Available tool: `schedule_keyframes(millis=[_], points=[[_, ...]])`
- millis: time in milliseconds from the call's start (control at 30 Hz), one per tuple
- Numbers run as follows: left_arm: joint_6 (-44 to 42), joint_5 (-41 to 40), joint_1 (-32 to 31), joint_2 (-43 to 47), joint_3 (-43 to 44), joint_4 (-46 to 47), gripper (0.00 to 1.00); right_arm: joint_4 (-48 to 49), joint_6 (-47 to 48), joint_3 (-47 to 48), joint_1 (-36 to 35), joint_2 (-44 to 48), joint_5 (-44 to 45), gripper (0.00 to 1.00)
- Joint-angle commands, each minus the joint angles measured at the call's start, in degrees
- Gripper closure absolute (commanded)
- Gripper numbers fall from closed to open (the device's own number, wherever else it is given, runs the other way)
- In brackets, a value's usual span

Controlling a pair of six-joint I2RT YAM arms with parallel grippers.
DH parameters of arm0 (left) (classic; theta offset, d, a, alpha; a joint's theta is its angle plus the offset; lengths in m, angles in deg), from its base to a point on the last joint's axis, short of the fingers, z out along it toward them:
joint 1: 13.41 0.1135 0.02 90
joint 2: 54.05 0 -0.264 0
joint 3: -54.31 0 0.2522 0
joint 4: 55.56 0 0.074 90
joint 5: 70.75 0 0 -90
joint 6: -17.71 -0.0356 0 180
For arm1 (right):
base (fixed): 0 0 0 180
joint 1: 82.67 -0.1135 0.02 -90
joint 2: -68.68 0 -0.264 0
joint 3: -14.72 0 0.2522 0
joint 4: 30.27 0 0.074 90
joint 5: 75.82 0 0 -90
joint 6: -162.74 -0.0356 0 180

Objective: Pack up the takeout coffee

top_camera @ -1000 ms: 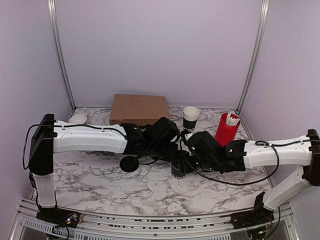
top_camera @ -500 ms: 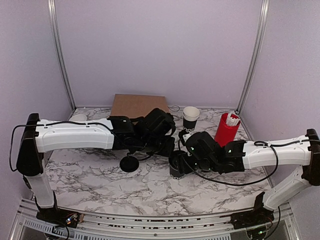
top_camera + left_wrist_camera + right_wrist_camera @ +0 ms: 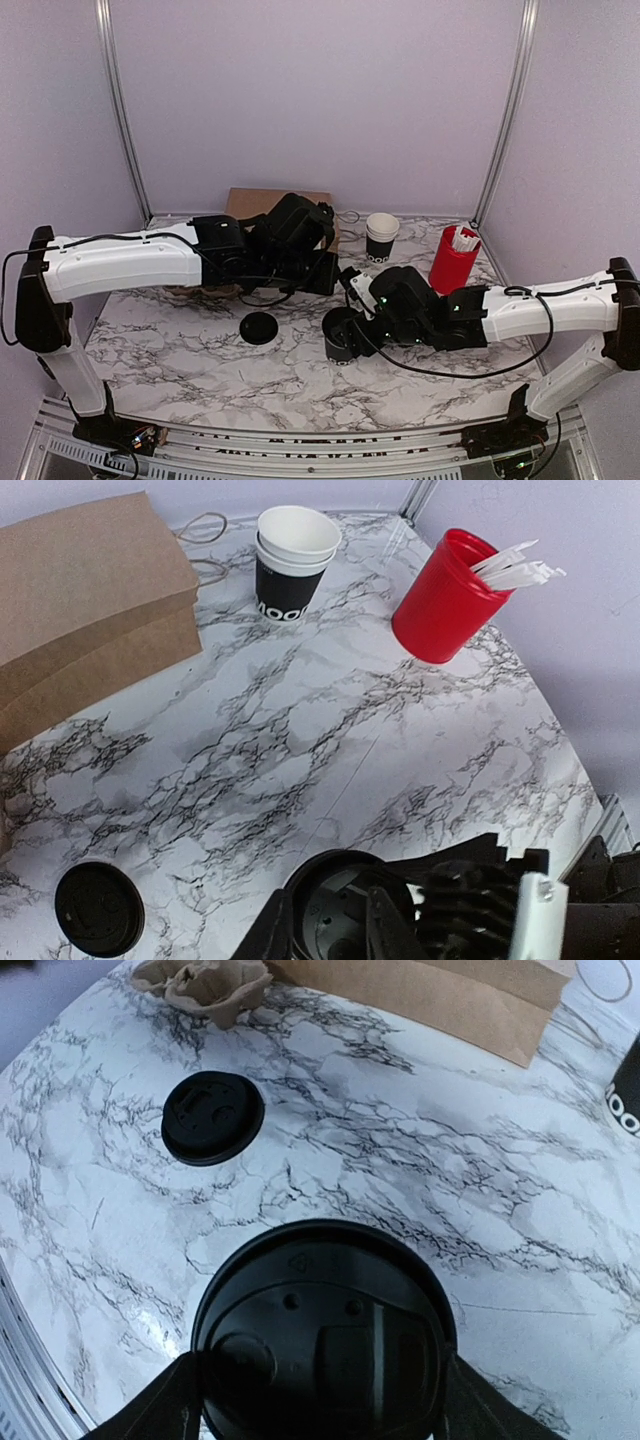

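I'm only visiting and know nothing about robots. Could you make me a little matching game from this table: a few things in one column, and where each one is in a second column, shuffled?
Things:
1. red cup of white sticks
2. loose black lid
3. lidded black cup
4. brown paper bag

Places:
A. between the right arm's jaws
B. lying at the back, behind the left arm
C. standing at the back right
D. flat on the marble table, nothing touching it

Pairs: 1-C, 2-D, 3-A, 4-B.
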Motion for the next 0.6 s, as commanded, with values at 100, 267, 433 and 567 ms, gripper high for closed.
schedule_keyframes(millis=[100, 267, 433, 567], points=[[1.89, 2.37, 0.91, 5.40, -8.43, -1.18, 0.74, -6.68, 5.45, 2.81, -0.63, -4.18, -3.08, 0.15], [2.40, 2.96, 1.32, 6.33, -10.66, -0.43, 0.74, -10.48, 3.47, 7.32, -0.18, -3.54, -1.77, 0.08], [2.37, 4.23, 1.72, 5.75, -11.73, 0.49, 0.74, -14.47, 0.93, 10.53, -0.26, -1.64, -1.32, 0.04], [1.88, 5.42, 2.00, 4.74, -11.11, 0.98, 0.74, -16.02, -2.49, 9.98, -0.26, 1.96, -1.46, 0.03]])
